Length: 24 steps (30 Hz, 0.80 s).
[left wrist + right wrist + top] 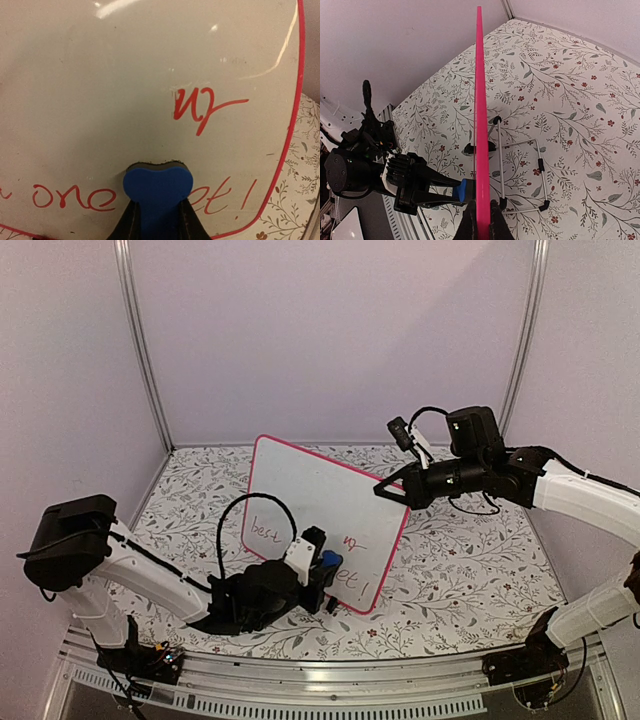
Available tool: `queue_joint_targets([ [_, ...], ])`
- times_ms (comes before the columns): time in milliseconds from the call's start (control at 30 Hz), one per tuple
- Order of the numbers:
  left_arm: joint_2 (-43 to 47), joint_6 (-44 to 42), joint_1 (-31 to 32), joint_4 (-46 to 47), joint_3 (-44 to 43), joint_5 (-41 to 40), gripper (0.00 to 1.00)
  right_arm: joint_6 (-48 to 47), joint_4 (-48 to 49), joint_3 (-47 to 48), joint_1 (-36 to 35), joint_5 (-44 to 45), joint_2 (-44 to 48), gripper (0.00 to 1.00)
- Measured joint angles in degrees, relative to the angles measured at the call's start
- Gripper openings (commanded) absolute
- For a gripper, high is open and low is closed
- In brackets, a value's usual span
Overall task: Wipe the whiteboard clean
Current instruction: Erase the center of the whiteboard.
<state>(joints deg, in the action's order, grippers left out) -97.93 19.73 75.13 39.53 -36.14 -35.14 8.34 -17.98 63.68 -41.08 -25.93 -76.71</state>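
Note:
The whiteboard (318, 492) stands tilted on the table, pink-framed, with red handwriting (266, 531) across its lower part. My left gripper (322, 578) is shut on a blue eraser (329, 560) whose dark felt face presses flat against the board. In the left wrist view the eraser (157, 184) sits over the line "one …et!" (75, 196), below a red scribble (199, 107). My right gripper (386, 488) is shut on the board's upper right edge. The right wrist view looks down the pink frame (479, 120), pinched between that gripper's (482, 222) fingers.
A wire stand (520, 175) with black rubber feet props the board from behind on the floral tablecloth (470, 560). Metal corner posts (140, 340) and plain walls enclose the table. The left arm (380, 175) lies low along the front edge.

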Motion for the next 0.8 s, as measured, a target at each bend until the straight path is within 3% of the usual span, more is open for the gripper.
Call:
queue_joint_targets([
  [800,0.66,-9.31,0.13,-1.68,-3.85,-0.31,0.09,-0.24,0.07,0.00,0.00,-0.26,0.02,0.00],
])
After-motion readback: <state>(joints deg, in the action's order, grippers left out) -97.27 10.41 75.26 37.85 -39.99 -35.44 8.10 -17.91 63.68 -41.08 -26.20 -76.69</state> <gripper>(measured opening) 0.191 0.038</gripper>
